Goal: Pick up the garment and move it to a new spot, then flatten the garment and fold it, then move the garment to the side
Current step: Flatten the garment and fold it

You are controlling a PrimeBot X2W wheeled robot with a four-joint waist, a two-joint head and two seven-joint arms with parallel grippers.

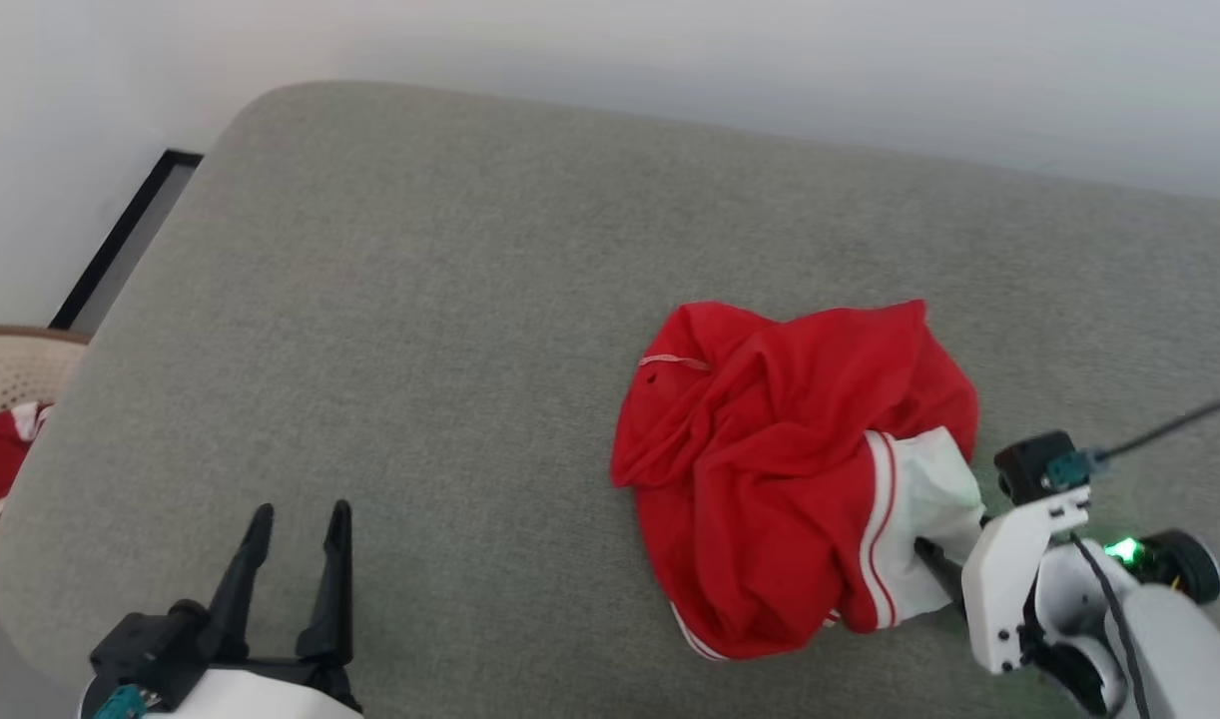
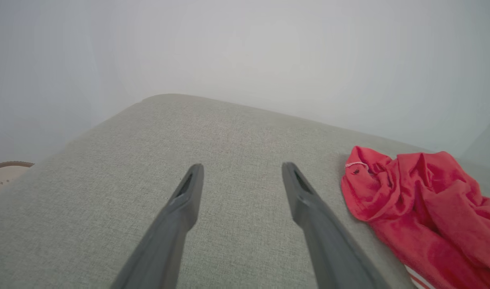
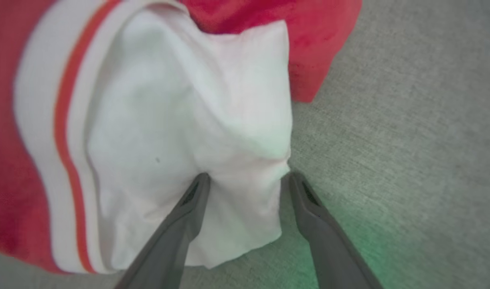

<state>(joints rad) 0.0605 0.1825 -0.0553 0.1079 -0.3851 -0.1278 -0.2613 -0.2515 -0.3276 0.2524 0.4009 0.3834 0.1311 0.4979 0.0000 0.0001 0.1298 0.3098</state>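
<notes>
Grey woven upholstery (image 1: pixel 420 300) is seen beneath both arms, with a pale wall (image 1: pixel 670 50) behind. In the head view a crumpled red shirt (image 1: pixel 770 449) is shown lying in a heap on it, directly ahead of the right gripper (image 3: pixel 247 178) and well off to the right of the left gripper (image 1: pixel 301 514), whose fingers are spread over bare fabric. A basket (image 1: pixel 11 369) holding red cloth is caught at that view's left edge. From the right wrist, the white sleeve (image 3: pixel 189 120), bordered by red-and-white stripes, is seen between the parted fingers, which are not closed on it.
</notes>
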